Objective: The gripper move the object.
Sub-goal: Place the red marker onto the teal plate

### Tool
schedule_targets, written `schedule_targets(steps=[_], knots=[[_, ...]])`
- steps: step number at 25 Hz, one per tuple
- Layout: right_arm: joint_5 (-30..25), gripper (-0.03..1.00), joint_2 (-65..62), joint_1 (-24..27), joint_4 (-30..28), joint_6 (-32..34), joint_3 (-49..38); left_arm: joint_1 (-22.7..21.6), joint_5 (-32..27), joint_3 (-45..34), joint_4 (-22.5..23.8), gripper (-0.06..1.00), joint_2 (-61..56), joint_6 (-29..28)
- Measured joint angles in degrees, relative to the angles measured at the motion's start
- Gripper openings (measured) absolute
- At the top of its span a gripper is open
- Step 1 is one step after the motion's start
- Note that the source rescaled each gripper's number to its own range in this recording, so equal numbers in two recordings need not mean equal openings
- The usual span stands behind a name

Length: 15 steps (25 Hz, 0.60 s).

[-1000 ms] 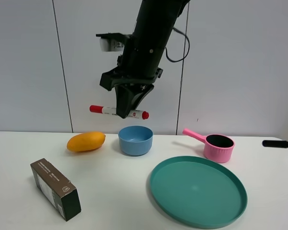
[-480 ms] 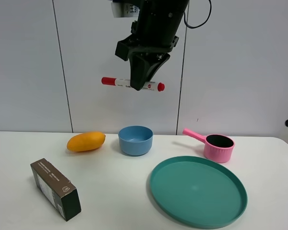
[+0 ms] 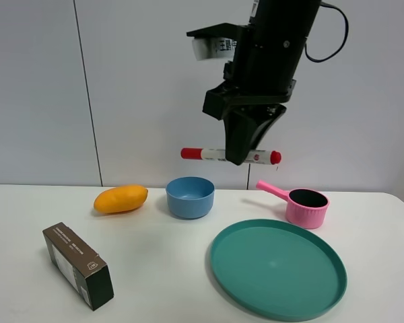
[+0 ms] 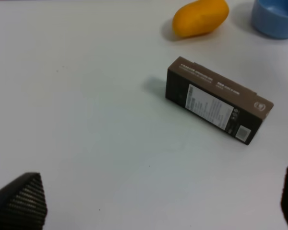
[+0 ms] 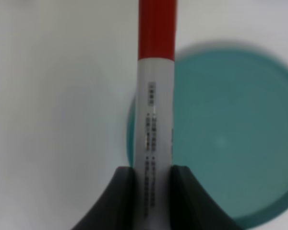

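Pen (image 3: 209, 154): level, high in the air, over the gap between blue bowl (image 3: 190, 196) and pink pan (image 3: 307, 206).
Risk: a jolt might swivel or drop it, since the pinch is one narrow spot midway.
Left gripper (image 4: 151, 203): spread wide, empty, above the table (image 4: 86, 124) near the box (image 4: 216, 108).
Right gripper (image 3: 240, 151): clamped on the pen's white barrel.
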<state>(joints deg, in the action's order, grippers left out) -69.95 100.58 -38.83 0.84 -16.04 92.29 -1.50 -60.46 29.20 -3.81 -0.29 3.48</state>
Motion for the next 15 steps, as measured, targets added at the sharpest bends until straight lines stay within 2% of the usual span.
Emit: schedule_targets(steps=[6, 11, 15], knots=[[0.1, 0.00, -6.1, 2.5, 0.0, 7.2, -10.8, 0.0, 0.0, 0.0, 0.0, 1.00, 0.0, 0.0], [0.2, 0.00, -11.2, 6.1, 0.0, 8.0, -20.1, 0.0, 0.0, 0.0, 0.0, 1.00, 0.0, 0.0], [5.6, 0.00, -14.4, 10.1, 0.0, 5.7, -27.0, 0.0, 0.0, 0.0, 0.0, 1.00, 0.0, 0.0]])
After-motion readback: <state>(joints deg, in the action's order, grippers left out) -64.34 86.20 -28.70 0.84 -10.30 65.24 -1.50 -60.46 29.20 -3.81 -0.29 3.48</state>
